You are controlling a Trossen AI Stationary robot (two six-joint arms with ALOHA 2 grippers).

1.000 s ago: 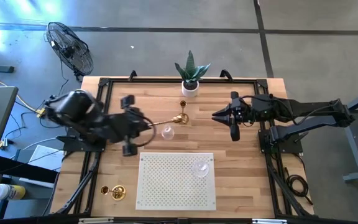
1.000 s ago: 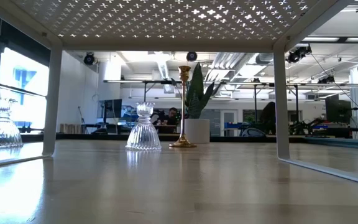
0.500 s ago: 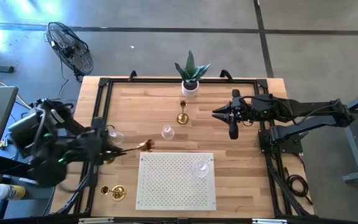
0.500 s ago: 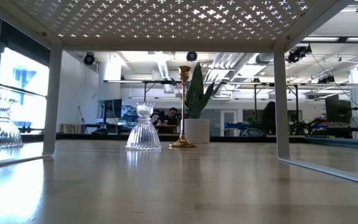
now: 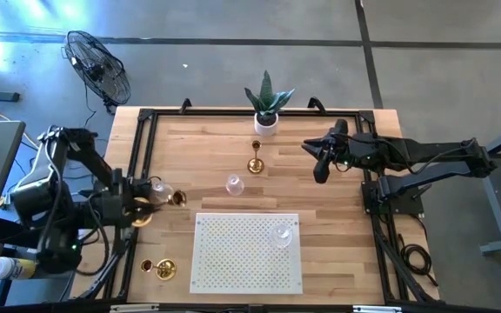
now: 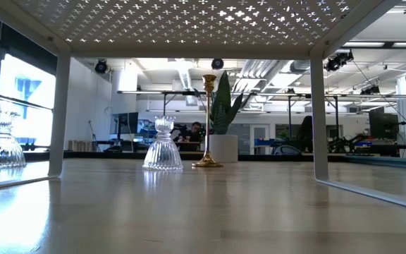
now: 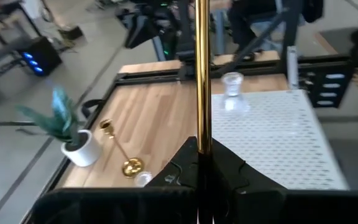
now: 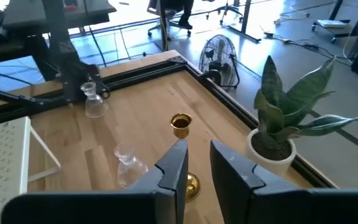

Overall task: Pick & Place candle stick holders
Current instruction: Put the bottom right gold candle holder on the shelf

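1 gold holder (image 7: 202, 74) gripped in left hand (image 7: 204, 163)

The left arm is folded back over the left edge of the surface, its tool (image 5: 150, 202) clamped shut on a thin gold stem, wrist turned inward. The right arm reaches in from the right edge near the far side, elbow bent, its tool (image 5: 318, 162) hanging with fingers slightly parted.
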